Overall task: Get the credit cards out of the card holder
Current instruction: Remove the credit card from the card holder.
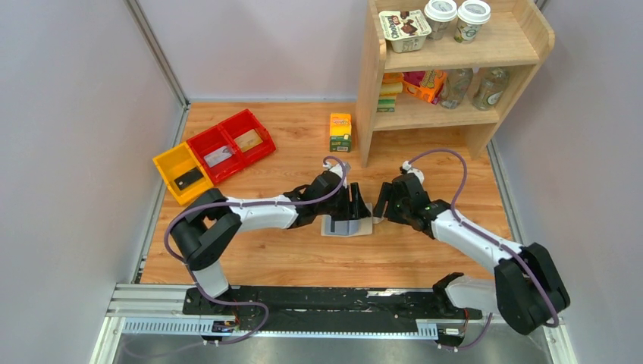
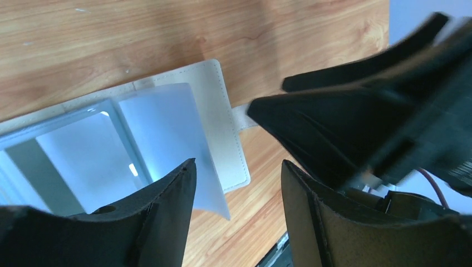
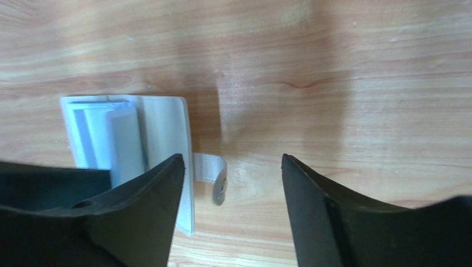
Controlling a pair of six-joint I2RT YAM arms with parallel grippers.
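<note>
The card holder (image 1: 347, 227) lies spread open on the wooden table between my two grippers. In the left wrist view its whitish cover (image 2: 222, 111) frames a light blue inside (image 2: 83, 150), and a thin pale sheet (image 2: 167, 133) stands up from the right half. I cannot tell whether that sheet is a card. The closing tab (image 3: 209, 167) curls off the holder's (image 3: 164, 122) edge. My left gripper (image 1: 353, 203) (image 2: 238, 163) is open and empty over the holder's right edge. My right gripper (image 1: 381, 205) (image 3: 232, 157) is open and empty just right of the tab.
A yellow bin (image 1: 171, 161) and two red bins (image 1: 227, 127) stand at the back left, each with a flat card-like piece inside. A small juice carton (image 1: 340, 132) stands near a wooden shelf (image 1: 369, 83) of bottles and cups at the back right.
</note>
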